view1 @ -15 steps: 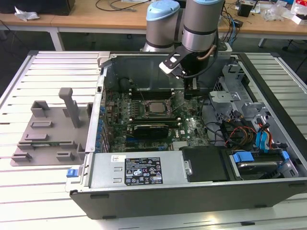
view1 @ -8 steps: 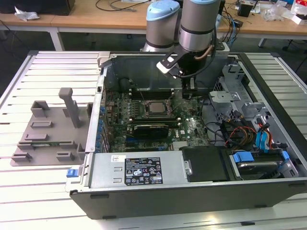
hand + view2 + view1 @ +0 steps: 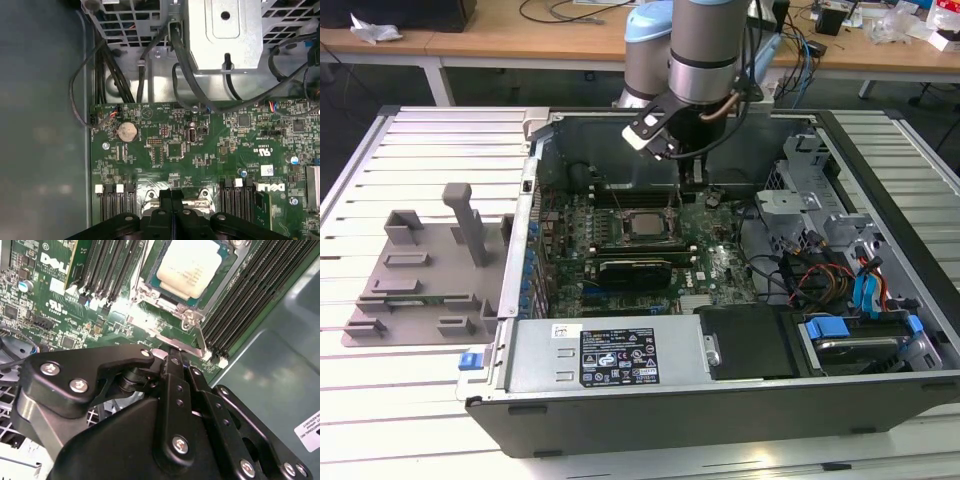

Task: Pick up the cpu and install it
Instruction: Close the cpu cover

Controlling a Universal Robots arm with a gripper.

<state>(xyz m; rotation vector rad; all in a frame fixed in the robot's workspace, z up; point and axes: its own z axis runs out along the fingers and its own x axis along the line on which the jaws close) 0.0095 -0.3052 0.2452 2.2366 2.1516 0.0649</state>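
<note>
Memory slots (image 3: 245, 295) flank the seated cpu (image 3: 187, 265), while the end effector (image 3: 172, 357) hovers nearby, closed and empty.

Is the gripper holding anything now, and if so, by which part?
Nothing, it seems: the gripper is shut with nothing in it, and the cpu lies in its socket.

Exterior view: arm (image 3: 705, 40) built of silver-grey tube sections with a black band at the joint. Pale blue cap (image 3: 642, 22) on the segment behind. Small black module (image 3: 648, 130) with a white face at the wrist, dark cables (image 3: 760, 50) trailing off. Second wrist view: the gripper (image 3: 174, 356) is matte black linkage plates with rounded ends and silver socket-head screws (image 3: 79, 385) at the pivots.
</note>
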